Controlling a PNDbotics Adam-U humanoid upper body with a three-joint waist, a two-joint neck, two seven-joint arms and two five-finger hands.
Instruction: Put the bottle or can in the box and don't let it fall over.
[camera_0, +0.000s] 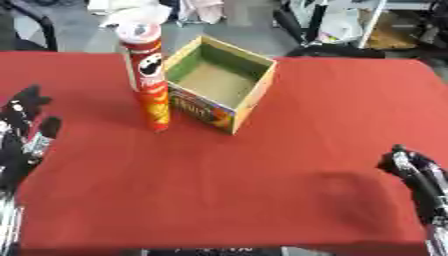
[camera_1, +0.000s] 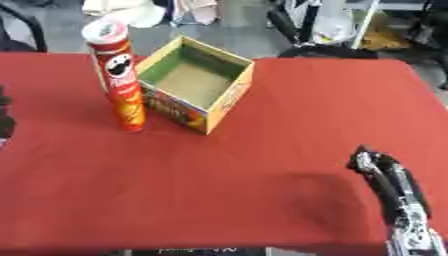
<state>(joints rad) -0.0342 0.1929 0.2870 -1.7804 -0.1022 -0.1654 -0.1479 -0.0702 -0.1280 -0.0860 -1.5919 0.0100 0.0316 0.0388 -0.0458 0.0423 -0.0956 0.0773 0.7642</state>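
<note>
Overhead, item by item. Surface: red tablecloth (camera_0: 262, 190) covering the whole table, flat, with a faint dark shadow patch toward 4 o'clock. Room: grey floor beyond the far edge, with white cloth or bags at 12 o'clock, black chair parts and pale furniture legs at 1 to 2 o'clock.

Task item: tall red crisp can (camera_0: 149, 75), upright on the cloth at about 11 o'clock, pale lid on top, standing just beside the box's left corner, outside it.

Box (camera_0: 259, 90): open-topped cardboard, green inner walls, brown floor, printed colourful outer face, nothing inside; sits at about 12 o'clock.

Left hand (camera_0: 22, 125): at 9 o'clock by the table's edge, fingers up and relaxed, holding nothing, well apart from the can. The left eye view shows it partly; the right eye view shows only a dark sliver at its left border.

Right hand (camera_1: 385, 172): at 4 o'clock, seen best in the right eye view, dark fingers half curled, released, grasping nothing.
</note>
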